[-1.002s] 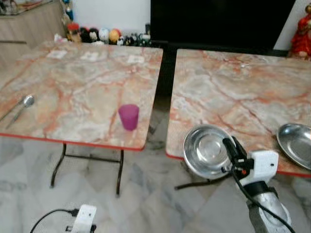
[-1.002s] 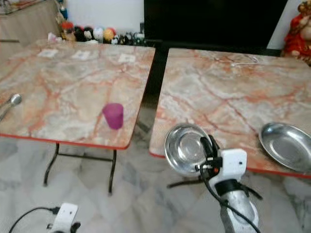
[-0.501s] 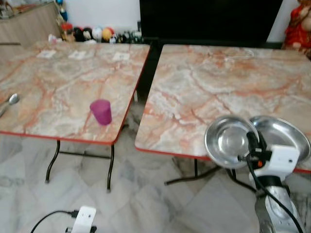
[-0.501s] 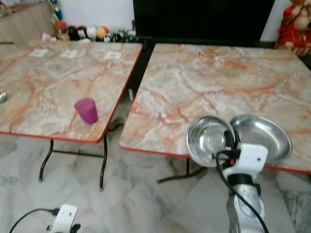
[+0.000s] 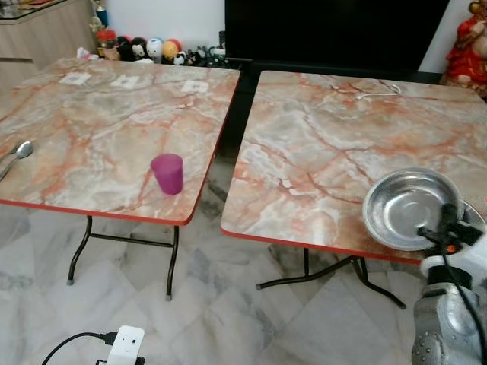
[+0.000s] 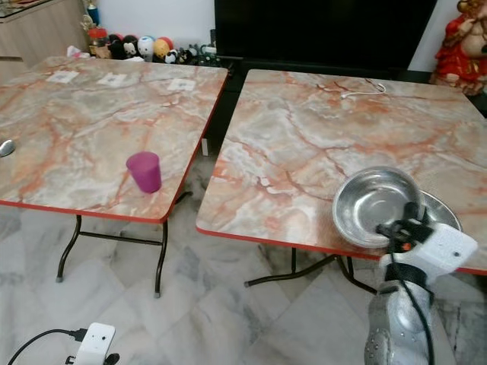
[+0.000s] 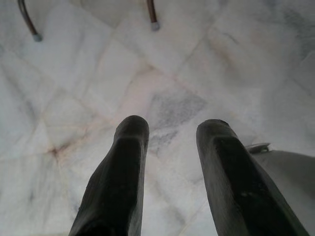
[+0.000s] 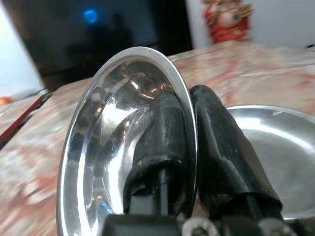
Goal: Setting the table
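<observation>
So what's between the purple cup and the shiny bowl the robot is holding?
In the left eye view, between the purple cup and the steel bowl held by the right gripper lie bare marble tabletop, a floor gap between the tables, then bare tabletop again.

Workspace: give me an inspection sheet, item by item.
Surface: two marble-pattern tables, left and right, with a gap between them.
Job's things: steel bowl held over the middle of the right table's near edge; steel plate on the table behind it; purple cup and spoon on the left table.
Clutter: paper cards at the left table's far edge.
Grippers: right gripper pinches the bowl's rim; left gripper hangs open over the floor.
Cables: white cord on the right table; black cable by the left arm.
Surroundings: marble floor, dark TV, figurines, red statue.
</observation>
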